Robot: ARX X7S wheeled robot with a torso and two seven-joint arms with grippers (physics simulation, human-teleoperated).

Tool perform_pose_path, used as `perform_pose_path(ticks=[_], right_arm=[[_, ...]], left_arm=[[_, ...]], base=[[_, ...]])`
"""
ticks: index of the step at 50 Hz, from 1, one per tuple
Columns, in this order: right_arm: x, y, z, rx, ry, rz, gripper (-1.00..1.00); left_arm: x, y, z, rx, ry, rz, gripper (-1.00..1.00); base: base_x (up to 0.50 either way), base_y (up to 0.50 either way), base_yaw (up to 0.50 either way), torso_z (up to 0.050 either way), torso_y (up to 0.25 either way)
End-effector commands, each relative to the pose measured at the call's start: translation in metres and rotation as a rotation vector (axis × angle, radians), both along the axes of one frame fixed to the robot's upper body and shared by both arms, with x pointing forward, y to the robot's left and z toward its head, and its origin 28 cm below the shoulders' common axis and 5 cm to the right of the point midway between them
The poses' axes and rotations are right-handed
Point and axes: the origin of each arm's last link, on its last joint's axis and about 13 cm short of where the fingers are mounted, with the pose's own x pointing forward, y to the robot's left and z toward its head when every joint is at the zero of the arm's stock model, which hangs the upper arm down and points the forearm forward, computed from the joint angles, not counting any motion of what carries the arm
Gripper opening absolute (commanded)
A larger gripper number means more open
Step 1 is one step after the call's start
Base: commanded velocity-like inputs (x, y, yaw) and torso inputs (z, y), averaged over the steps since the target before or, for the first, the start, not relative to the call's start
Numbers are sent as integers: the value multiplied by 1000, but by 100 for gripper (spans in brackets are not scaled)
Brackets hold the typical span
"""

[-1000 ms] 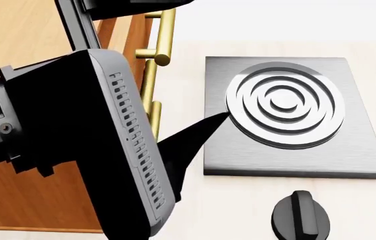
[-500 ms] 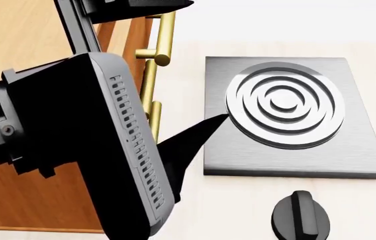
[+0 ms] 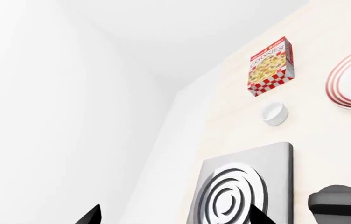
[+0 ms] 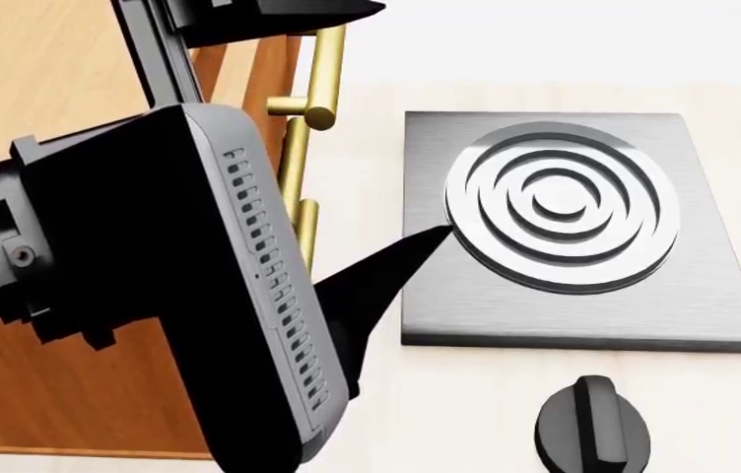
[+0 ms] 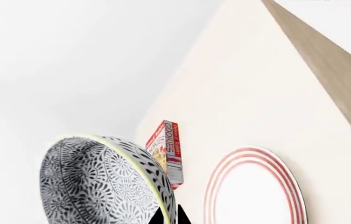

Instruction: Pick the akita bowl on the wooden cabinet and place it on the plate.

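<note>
Akita bowl [image 5: 104, 179]: seen only in the right wrist view, close against the camera and tipped on edge, patterned outside showing. It appears off the wooden cabinet and carried by the right arm; this is a judgement, since no contact is visible.

Right gripper [image 5: 168, 217]: only a dark tip shows at the bowl's rim. Whether the fingers are clamped on the rim cannot be told from these pictures.

Plate [image 5: 255, 189]: lies flat on the pale desk [image 5: 238, 93], bare inside its red rings, just beside the bowl in the right wrist view. The bowl is not yet over its centre.

Cookie box [image 5: 166, 154]: stands upright on the desk, beyond the bowl and near the plate. It sits close to the approach line and could be knocked.

Left gripper [image 3: 174, 215]: two dark fingertips show, well apart, nothing between them. It hangs idle near the hob plate [image 3: 238, 186], presumably kept clear of the plate.

White cup [image 3: 274, 113]: between the cookie box and the hob plate; not the task's thing.

Wooden cabinet [image 4: 68, 69]: beside the hob plate in the head view; the left arm hides much of it.

Step in hand: carrying the bowl to the plate; levelling it before release seems needed.
</note>
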Motion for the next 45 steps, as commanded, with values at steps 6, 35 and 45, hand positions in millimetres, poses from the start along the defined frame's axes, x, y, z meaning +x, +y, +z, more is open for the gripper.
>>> perform_pose_path(ticks=[6,35,45], right_arm=[[6,-1,0,12,18,41,-100],[48,4,-13,-4,140,192,-100],[58,0,-17,10,156,200,-100]], left_arm=[[1,0,-2,-3,4,0,100],[3,1,-9,-5,18,1,100],[4,1,-9,-5,21,-1,100]], base=[[0,0,0,0,0],[0,0,0,0,0],[0,0,0,0,1]])
